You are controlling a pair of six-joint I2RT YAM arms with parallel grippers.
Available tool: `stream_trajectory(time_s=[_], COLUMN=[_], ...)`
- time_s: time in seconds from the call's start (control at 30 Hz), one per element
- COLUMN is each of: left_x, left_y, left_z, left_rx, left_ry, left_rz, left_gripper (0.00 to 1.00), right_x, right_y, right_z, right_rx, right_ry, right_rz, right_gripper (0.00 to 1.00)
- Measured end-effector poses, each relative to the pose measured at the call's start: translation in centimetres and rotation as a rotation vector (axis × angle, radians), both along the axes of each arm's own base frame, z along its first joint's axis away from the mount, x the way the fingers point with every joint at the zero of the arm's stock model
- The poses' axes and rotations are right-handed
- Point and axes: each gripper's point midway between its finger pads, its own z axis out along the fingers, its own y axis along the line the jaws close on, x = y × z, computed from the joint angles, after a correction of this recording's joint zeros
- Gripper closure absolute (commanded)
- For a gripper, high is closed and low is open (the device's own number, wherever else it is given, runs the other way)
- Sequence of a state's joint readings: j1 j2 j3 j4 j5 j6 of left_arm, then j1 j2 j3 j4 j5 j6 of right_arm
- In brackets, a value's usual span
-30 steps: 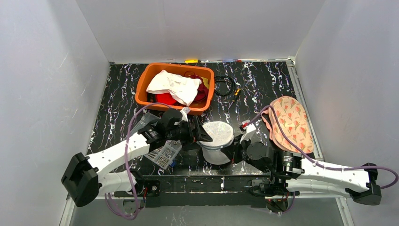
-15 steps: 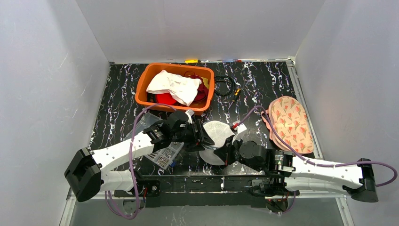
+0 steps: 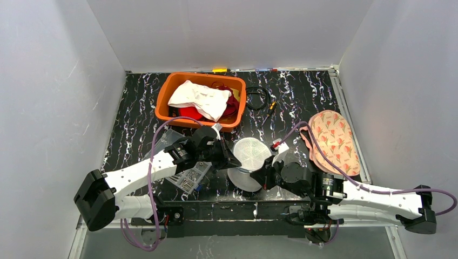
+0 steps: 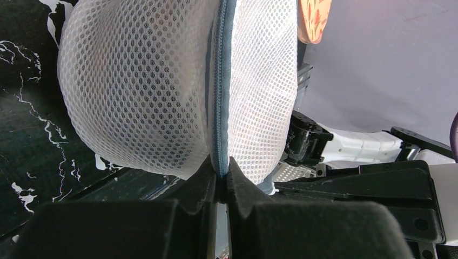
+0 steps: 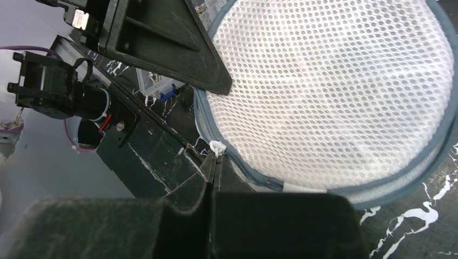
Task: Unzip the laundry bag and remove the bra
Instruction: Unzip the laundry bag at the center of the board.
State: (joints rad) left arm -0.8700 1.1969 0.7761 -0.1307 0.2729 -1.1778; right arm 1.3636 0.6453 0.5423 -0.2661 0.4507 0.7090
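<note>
The round white mesh laundry bag (image 3: 253, 154) stands upright between the two arms, its blue-grey zipper seam (image 4: 220, 108) closed. My left gripper (image 3: 233, 162) is shut on that seam (image 4: 220, 175) at the bag's left edge. On the bag's near side, my right gripper (image 3: 260, 176) is shut (image 5: 215, 164) on the small white zipper pull (image 5: 217, 147). The mesh (image 5: 335, 91) shows nothing of what is inside, so the bra is hidden. The left gripper's black finger (image 5: 162, 43) appears in the right wrist view.
An orange basket (image 3: 162, 105) of white and red laundry sits at the back. A clear box of small parts (image 3: 186, 177) lies under the left arm. A black cable (image 3: 258, 98) and a floral pink-trimmed fabric piece (image 3: 330, 140) lie to the right.
My left gripper has gone from open around the bag's edge to shut on its seam. The bag has shifted slightly toward the near edge. The right gripper stays shut.
</note>
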Motion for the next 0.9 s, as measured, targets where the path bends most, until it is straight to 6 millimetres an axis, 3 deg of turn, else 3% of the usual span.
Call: stream_trajectory(time_s=[0.53,0.57,0.67,0.7,0.83,0.9], left_x=[0.8,0.8,0.8,0.8,0.9,1.0], left_y=[0.9,0.9,1.0,1.2,1.8,1.8], left_z=[-0.1,-0.1,-0.2,-0.4,-1.7,-2.0], left_rx=[0.03,0.029,0.024,0.028,0.044,0.041], left_ry=[-0.007,-0.006,-0.003,-0.002,0.017,0.024], left_rz=[0.077,0.08,0.09,0.098,0.136,0.155], left_gripper=[1.0,1.0,1.0,1.0,1.0,1.0], right_x=[0.5,0.5,0.5,0.4,0.4,0.4], right_y=[-2.1,-2.1,-2.0,-1.9,-1.3,-1.0], right_z=[-0.3,-0.3,-0.2,-0.1,0.7,1.2], right_rx=[-0.017,-0.015,0.001,0.012,0.088,0.133], right_ry=[0.01,0.013,0.029,0.039,0.091,0.124], right_rz=[-0.07,-0.073,-0.082,-0.087,-0.117,-0.136], right_gripper=[0.99,0.95,0.53,0.44,0.23,0.19])
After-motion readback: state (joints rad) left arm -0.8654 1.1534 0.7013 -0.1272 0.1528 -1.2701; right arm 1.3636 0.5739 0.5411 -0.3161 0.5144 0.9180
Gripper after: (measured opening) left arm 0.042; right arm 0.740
